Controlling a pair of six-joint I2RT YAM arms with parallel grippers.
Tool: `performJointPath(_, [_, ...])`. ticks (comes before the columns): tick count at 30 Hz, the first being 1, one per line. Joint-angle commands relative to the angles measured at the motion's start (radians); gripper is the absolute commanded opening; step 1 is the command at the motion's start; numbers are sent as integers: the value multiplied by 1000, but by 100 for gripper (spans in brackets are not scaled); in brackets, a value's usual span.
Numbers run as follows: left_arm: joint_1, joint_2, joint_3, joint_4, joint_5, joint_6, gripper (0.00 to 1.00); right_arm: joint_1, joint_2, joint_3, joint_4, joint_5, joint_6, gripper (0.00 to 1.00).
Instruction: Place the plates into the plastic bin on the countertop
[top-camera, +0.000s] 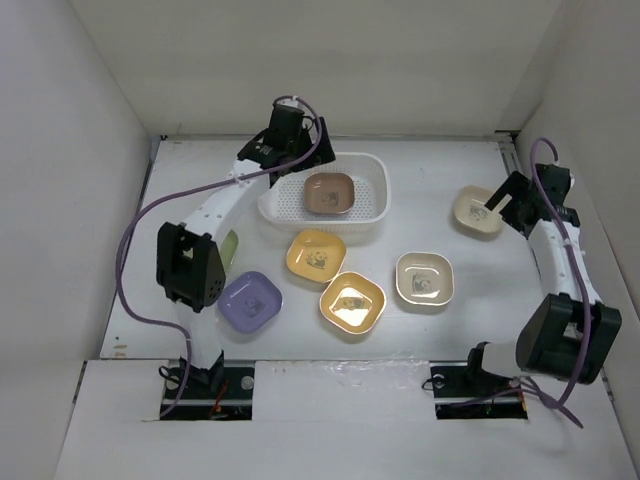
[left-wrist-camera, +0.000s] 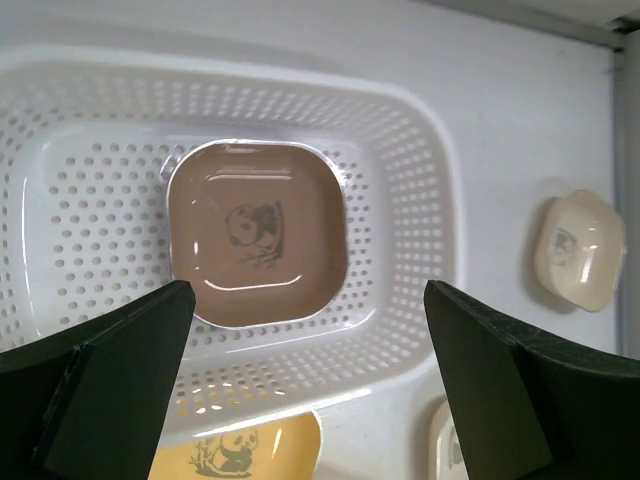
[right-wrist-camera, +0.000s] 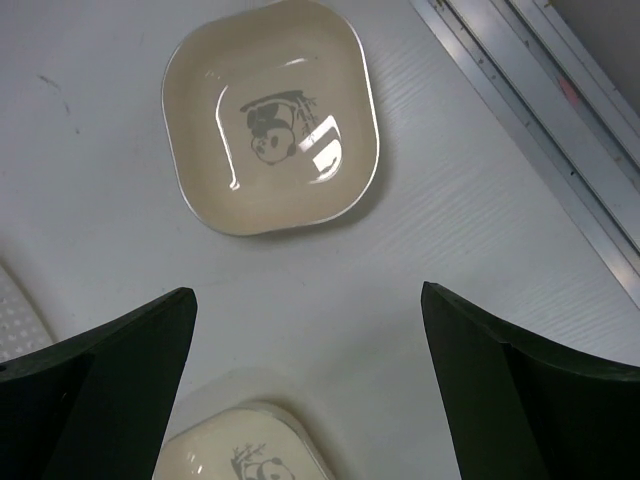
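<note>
A glossy tan panda plate (left-wrist-camera: 256, 232) lies flat in the white perforated bin (left-wrist-camera: 420, 200), far centre. The left gripper (left-wrist-camera: 307, 300) above it and the right gripper (right-wrist-camera: 307, 300) over a cream plate (right-wrist-camera: 270, 130) far right both gape empty.

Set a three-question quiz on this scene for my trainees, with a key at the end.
1. True or false: the purple plate lies in the bin.
2. Which colour is the plate showing in the bin? A green, B tan, C purple.
3. Fill in: the left gripper, jaws open, hangs over the ___.
Key: 1 false, it lies on the countertop. 2 B, the tan plate. 3 bin.
</note>
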Motion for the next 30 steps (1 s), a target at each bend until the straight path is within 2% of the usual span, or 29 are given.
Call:
performJointPath(1, [-12, -101, 97, -64, -26, 72, 100, -37, 88, 90, 98, -26, -23, 100])
performJointPath(4, [-32, -89, 152, -141, -36, 83, 100, -46, 197, 99, 143, -35, -38, 100])
performJointPath(9, [-32, -99, 131, -141, -17, 92, 100, -56, 286, 113, 214, 22, -9, 99])
performJointPath(14, [-32, -99, 140, -141, -7, 102, 100, -56, 410, 248, 165, 43, -18, 99])
performJointPath(23, [-32, -99, 188, -194, -40, 111, 100, -56, 576, 303, 128, 65, 0, 96])
performJointPath(26, [-32, -99, 208, -213, -53, 111, 100, -65, 599, 303, 119, 77, 0, 92])
performJointPath(30, [-1, -99, 199, -222, -55, 102, 100, -76, 649, 309, 85, 80, 26, 78])
